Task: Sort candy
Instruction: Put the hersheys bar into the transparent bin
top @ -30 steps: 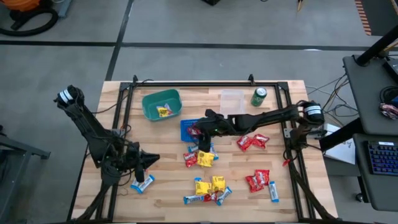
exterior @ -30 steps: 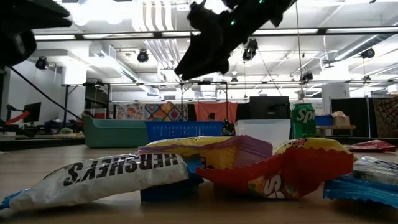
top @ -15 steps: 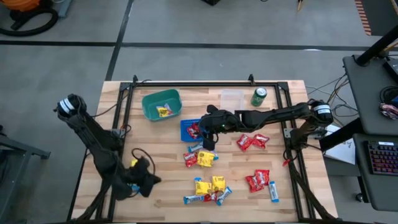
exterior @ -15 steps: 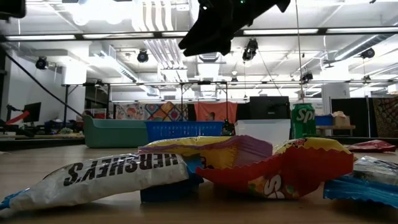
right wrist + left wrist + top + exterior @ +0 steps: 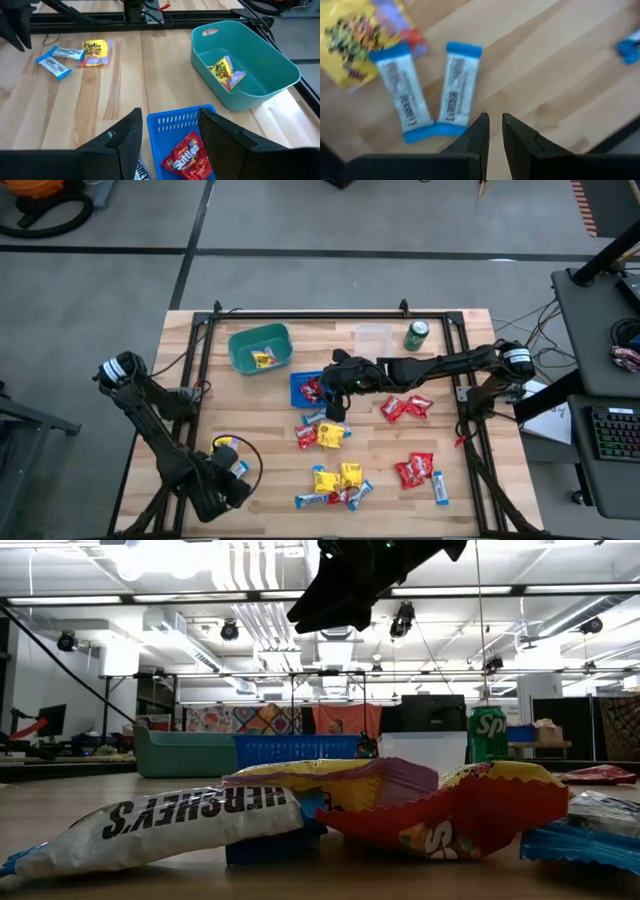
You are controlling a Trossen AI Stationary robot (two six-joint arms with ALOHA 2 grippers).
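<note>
Wood table (image 5: 260,395): high and right wrist views show red candy (image 5: 184,159) in blue basket (image 5: 172,121); right gripper (image 5: 169,131) wide open, empty; left gripper (image 5: 495,126) nearly closed, empty

two dark, slender jointed arms of matte black links. each has a round shoulder joint with a pale ring. thin black cables loop along the left arm. the left gripper (image 5: 493,131) has narrow, angular black fingers; the right gripper (image 5: 169,131) has broad, flat black fingers.

Two baskets (image 5: 260,347) (image 5: 305,389), one green can (image 5: 416,335), many candies (image 5: 338,480).
</note>
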